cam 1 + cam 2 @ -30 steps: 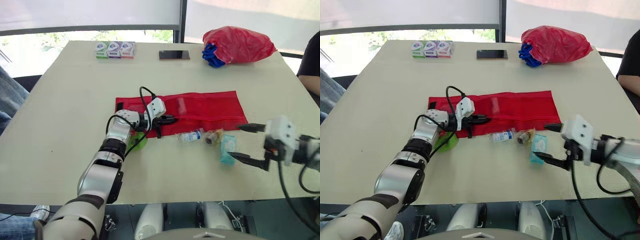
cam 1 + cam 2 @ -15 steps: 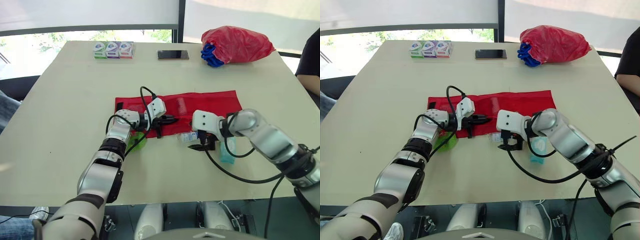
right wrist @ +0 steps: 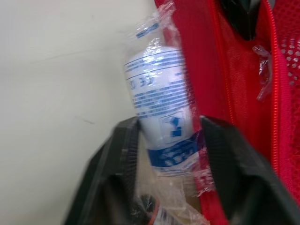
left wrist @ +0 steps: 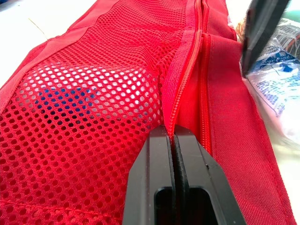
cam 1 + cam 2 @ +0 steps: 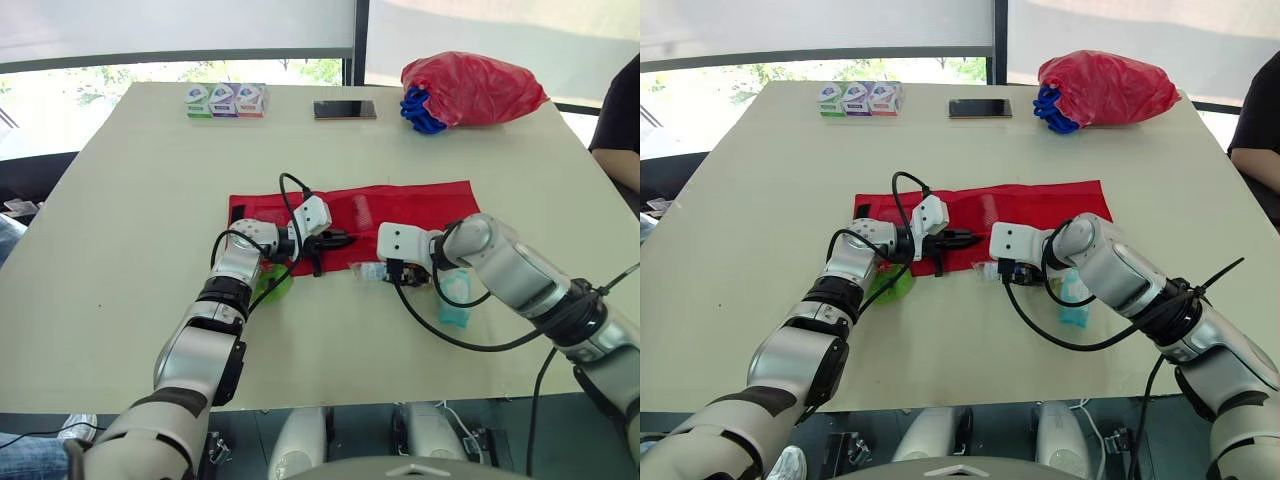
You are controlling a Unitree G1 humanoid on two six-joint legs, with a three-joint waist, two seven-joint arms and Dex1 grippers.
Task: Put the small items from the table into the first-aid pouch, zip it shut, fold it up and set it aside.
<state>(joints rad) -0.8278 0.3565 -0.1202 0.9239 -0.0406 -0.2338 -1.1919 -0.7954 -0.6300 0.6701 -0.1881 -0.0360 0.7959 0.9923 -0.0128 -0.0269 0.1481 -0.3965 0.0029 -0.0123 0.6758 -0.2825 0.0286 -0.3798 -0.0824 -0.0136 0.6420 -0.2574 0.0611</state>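
Observation:
The red first-aid pouch (image 5: 420, 210) lies unfolded across the table's middle, its mesh pocket (image 4: 93, 103) holding something blue. My left gripper (image 5: 340, 240) is shut on the pouch's zip edge (image 4: 185, 79) near its middle. A small white bottle in clear wrap (image 3: 159, 93) lies against the pouch's near edge. My right gripper (image 5: 387, 270) has its fingers (image 3: 117, 154) pressed on either side of the bottle. A teal packet (image 5: 455, 300) lies to the right under my right forearm. A green item (image 5: 272, 285) sits under my left wrist.
At the table's far edge stand three small boxes (image 5: 227, 100), a phone (image 5: 345, 109), and a red bag with something blue (image 5: 470, 88). A person in dark clothing (image 5: 622, 110) sits at the right edge.
My right arm swung in from the table's right front to the bottle, and its wide-open fingers closed onto it. My left gripper stayed put on the pouch.

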